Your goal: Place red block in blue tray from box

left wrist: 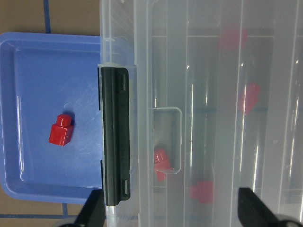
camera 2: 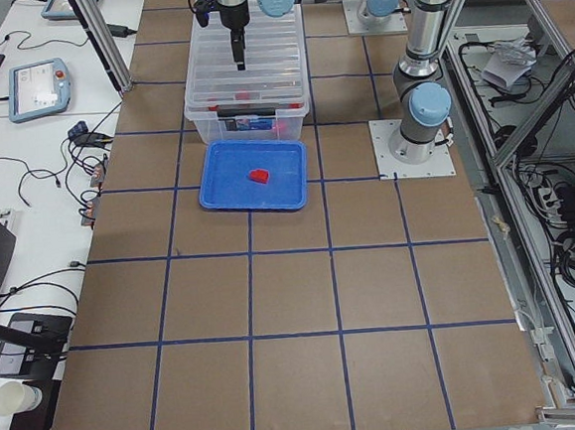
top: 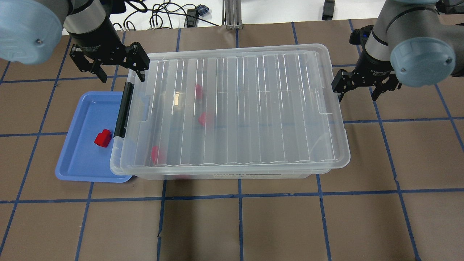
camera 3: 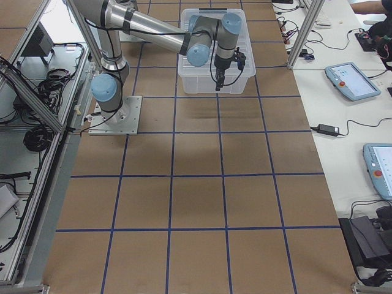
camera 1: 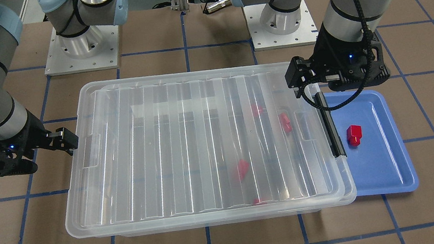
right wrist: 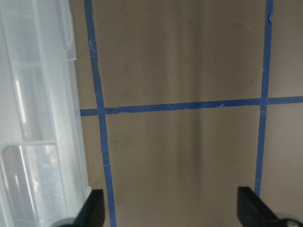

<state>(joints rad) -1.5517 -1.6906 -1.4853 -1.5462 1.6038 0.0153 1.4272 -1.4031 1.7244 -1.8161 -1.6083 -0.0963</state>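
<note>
The box (top: 253, 108) is a clear bin with its ribbed lid on and a black clip (top: 123, 114) on its left end. Several red blocks (top: 204, 119) show blurred through the lid. One red block (top: 102, 138) lies in the blue tray (top: 83, 159), which is partly tucked under the box's clip end. My left gripper (top: 117, 69) is open and empty, hovering over that end, with the clip (left wrist: 116, 142) and the tray block (left wrist: 60, 132) below it. My right gripper (top: 362, 88) is open and empty beside the box's other end, over bare table (right wrist: 180, 142).
The two arm bases (camera 1: 81, 51) (camera 1: 279, 22) stand on plates behind the box. The table is brown paper with a blue tape grid (top: 239, 194). Cables lie beyond the far edge (top: 163, 16).
</note>
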